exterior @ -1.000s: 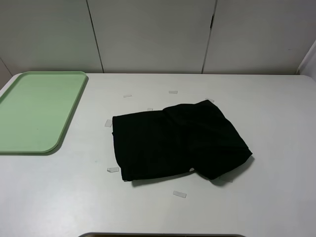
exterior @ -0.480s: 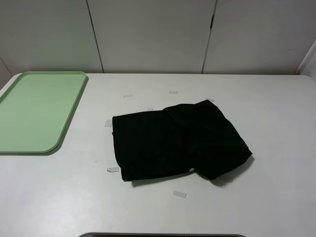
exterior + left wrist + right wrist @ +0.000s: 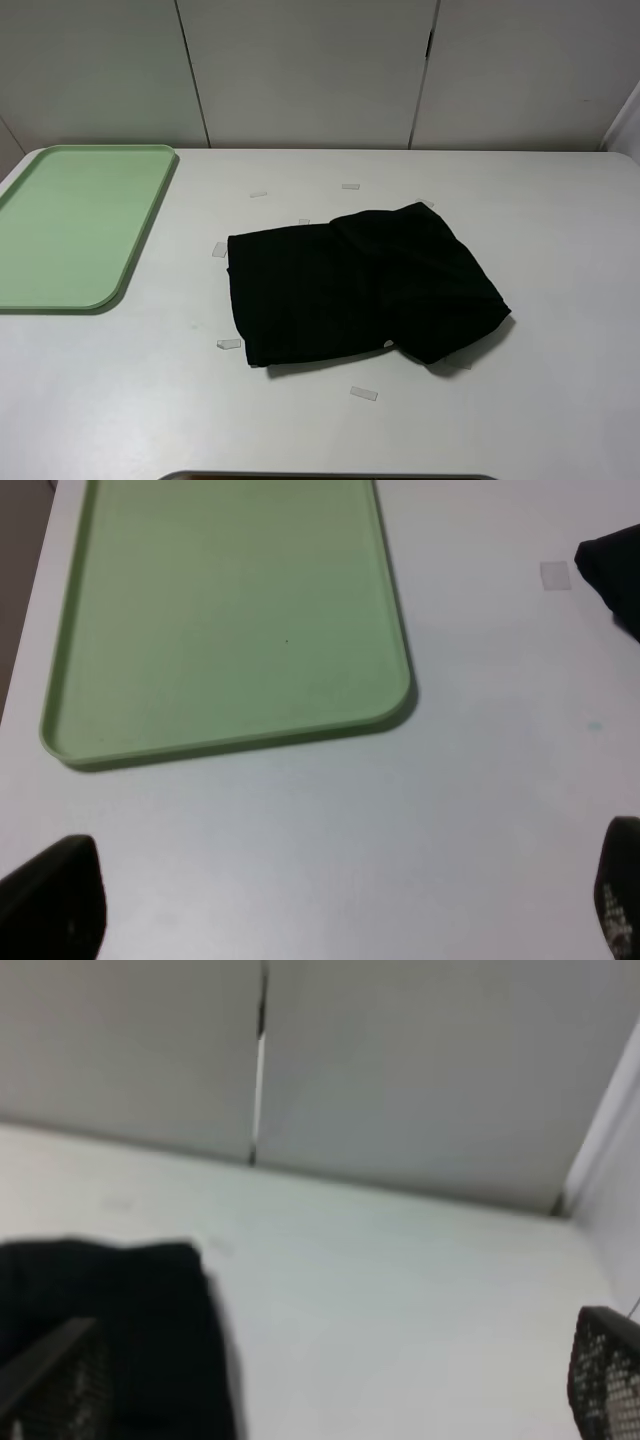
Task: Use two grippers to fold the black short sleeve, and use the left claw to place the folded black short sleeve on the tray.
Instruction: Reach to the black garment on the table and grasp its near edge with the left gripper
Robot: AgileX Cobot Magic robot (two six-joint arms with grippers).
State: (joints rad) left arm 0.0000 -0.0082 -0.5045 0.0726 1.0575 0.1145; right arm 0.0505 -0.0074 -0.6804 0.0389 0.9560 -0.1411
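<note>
Two grippers, both with jaws spread wide and nothing between them: left gripper hangs over bare table just off the tray's rounded near corner; right gripper sits beyond the garment, on the side away from the tray.

Black short sleeve lies rumpled on the table, well apart from the tray, opposite its long edge. Tray holds nothing.

Risks, as I judge them:
- Layers overlap and black on black hides the edges, so a pinch may catch only the top layer, dragging and undoing the pile.
- Uneven pick points give a skewed fold.
- A loose bundle could drape over the tray's rim.

Views: the high camera shows the whole garment, tape marks and tray, but neither arm. Only the wrist views show fingers; the left one adds the tray corner and a garment tip, the right one a blurred garment edge.
</note>
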